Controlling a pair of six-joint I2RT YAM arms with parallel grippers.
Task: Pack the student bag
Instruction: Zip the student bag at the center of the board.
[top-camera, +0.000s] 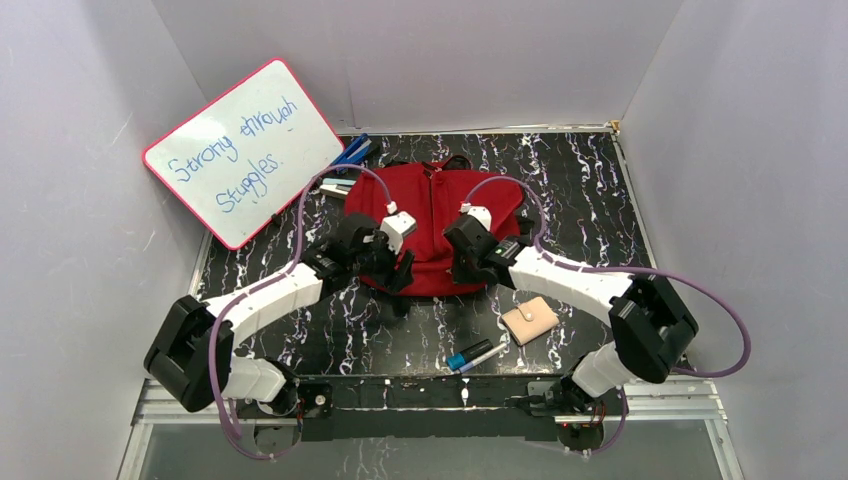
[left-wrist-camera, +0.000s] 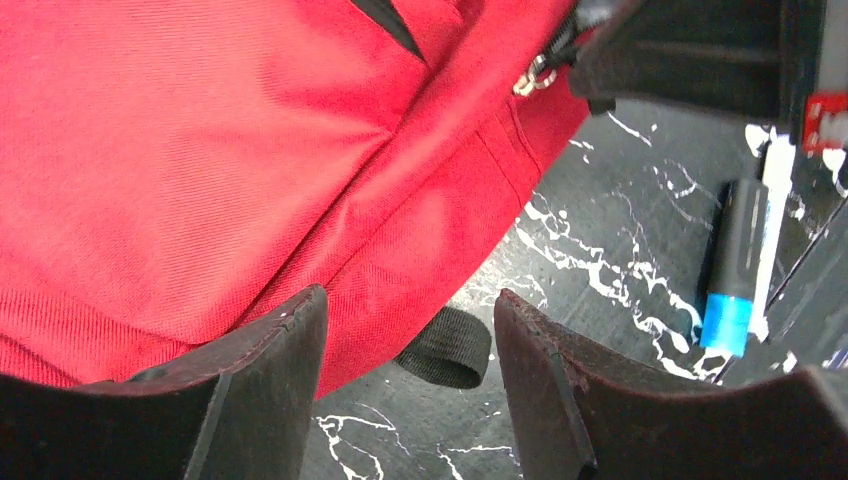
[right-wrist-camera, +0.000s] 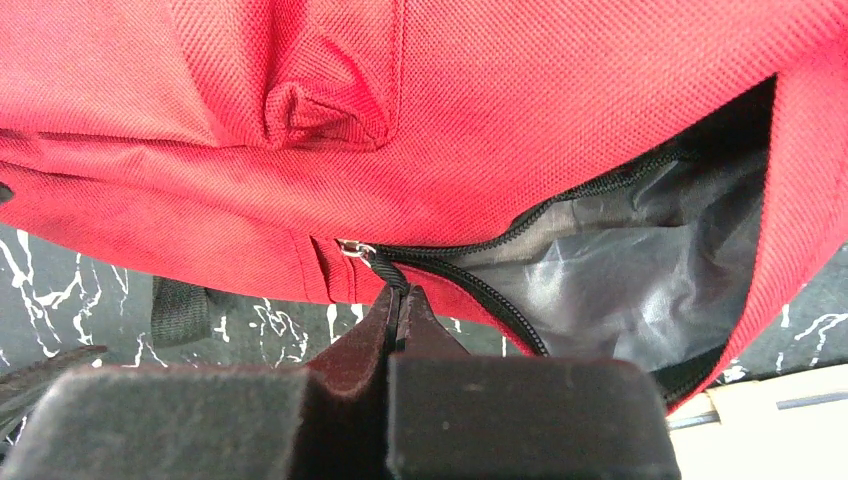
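Note:
The dark-red student bag (top-camera: 430, 215) lies in the middle of the black marbled table. Its front pocket (right-wrist-camera: 640, 270) gapes open along a black zipper and shows grey lining. My right gripper (right-wrist-camera: 400, 292) is shut on the black zipper pull cord (right-wrist-camera: 388, 270) at the bag's near edge; in the top view it (top-camera: 462, 268) sits at the bag's right front. My left gripper (left-wrist-camera: 410, 340) is open at the bag's (left-wrist-camera: 200, 170) near-left edge, with red fabric and a black strap loop (left-wrist-camera: 447, 348) between its fingers; in the top view it (top-camera: 398, 275) sits there too.
A beige wallet (top-camera: 529, 320) and a blue-capped marker (top-camera: 470, 356) with a white pen lie near the front. A whiteboard (top-camera: 243, 150) leans at the back left, with blue markers (top-camera: 352, 155) beside it. The marker also shows in the left wrist view (left-wrist-camera: 735, 270).

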